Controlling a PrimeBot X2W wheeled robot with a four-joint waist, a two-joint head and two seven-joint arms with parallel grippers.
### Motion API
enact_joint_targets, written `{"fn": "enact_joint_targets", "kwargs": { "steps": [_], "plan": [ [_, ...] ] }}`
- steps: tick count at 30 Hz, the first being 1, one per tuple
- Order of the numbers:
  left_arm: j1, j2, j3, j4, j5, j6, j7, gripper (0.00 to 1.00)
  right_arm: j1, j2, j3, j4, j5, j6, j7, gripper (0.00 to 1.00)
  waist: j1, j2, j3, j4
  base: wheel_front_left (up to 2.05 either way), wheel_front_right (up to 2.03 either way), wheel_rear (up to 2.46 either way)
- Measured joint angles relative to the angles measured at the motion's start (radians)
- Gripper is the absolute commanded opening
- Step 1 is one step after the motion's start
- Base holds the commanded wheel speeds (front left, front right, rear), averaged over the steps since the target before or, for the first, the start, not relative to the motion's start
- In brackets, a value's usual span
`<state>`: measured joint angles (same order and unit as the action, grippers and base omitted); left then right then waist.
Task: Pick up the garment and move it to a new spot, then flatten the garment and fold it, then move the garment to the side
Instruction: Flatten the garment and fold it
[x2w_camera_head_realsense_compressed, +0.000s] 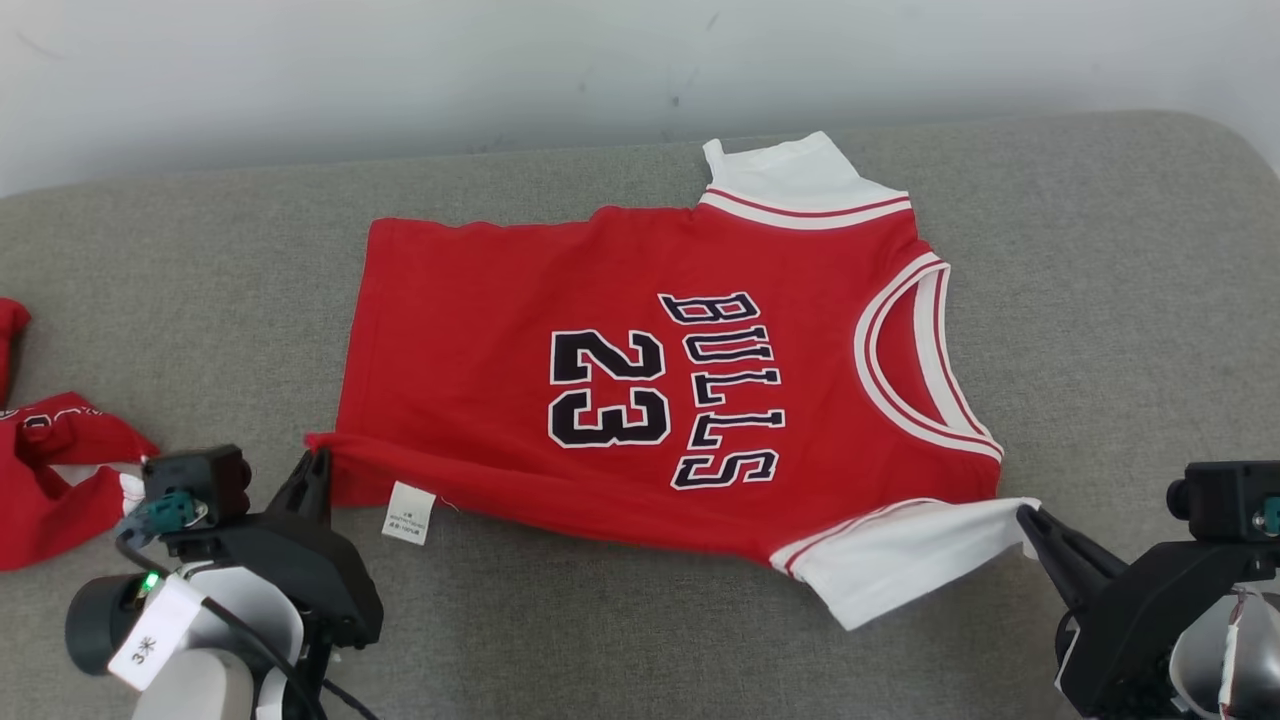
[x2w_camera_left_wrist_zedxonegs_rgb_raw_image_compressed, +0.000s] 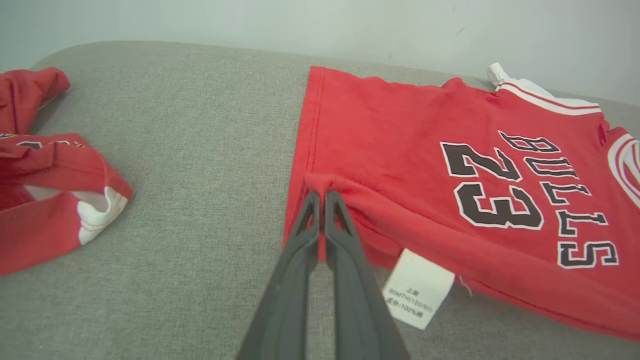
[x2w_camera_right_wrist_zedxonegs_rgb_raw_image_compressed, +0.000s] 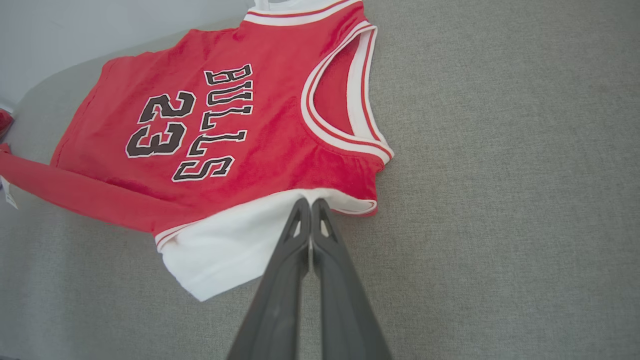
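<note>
The garment (x2w_camera_head_realsense_compressed: 640, 380) is a red shirt with white sleeves and "BULLS 23" in black, spread front up on the grey cushion (x2w_camera_head_realsense_compressed: 1120, 300), neck to the right. My left gripper (x2w_camera_head_realsense_compressed: 318, 462) is shut on the garment's near hem corner (x2w_camera_left_wrist_zedxonegs_rgb_raw_image_compressed: 320, 182), pinching a small red fold beside a white care label (x2w_camera_left_wrist_zedxonegs_rgb_raw_image_compressed: 415, 290). At the other end, my right gripper (x2w_camera_head_realsense_compressed: 1025, 515) is shut on the edge of the near white sleeve (x2w_camera_right_wrist_zedxonegs_rgb_raw_image_compressed: 235, 250) by the shoulder. The near long edge of the garment (x2w_camera_right_wrist_zedxonegs_rgb_raw_image_compressed: 75, 192) is lifted and rolled slightly between the two grips.
Another crumpled red and white garment (x2w_camera_head_realsense_compressed: 45, 480) lies at the cushion's left edge, close to my left arm. A pale wall (x2w_camera_head_realsense_compressed: 500, 60) runs behind the cushion. Bare grey cushion lies to the right of the neck and in front of the shirt.
</note>
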<state>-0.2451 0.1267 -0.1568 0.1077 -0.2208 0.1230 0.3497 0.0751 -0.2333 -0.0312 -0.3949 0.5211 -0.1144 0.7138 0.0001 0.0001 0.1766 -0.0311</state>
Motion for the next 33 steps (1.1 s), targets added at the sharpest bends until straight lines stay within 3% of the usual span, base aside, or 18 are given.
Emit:
{"fn": "enact_joint_targets", "kwargs": {
  "steps": [10, 16, 33],
  "plan": [
    [0.042, -0.002, 0.039, -0.034, 0.000, 0.000, 0.009, 0.00, 0.048, -0.002, -0.009, -0.037, 0.033, 0.008, 0.038, 0.00, -0.0001, 0.0000, -0.003, 0.012, 0.00, 0.00, 0.00],
    [0.041, -0.006, 0.027, -0.025, 0.000, 0.001, 0.028, 0.00, -0.027, 0.015, -0.025, -0.017, 0.075, 0.007, 0.035, 0.00, -0.0001, 0.0000, 0.002, 0.010, 0.00, 0.00, 0.00],
    [-0.174, -0.032, -0.021, 0.110, 0.012, -0.001, 0.100, 0.00, -0.361, -0.002, -0.017, 0.253, 0.159, 0.031, 0.089, 0.00, 0.0000, 0.0000, 0.073, -0.004, 0.00, 0.00, 0.00]
  ]
}}
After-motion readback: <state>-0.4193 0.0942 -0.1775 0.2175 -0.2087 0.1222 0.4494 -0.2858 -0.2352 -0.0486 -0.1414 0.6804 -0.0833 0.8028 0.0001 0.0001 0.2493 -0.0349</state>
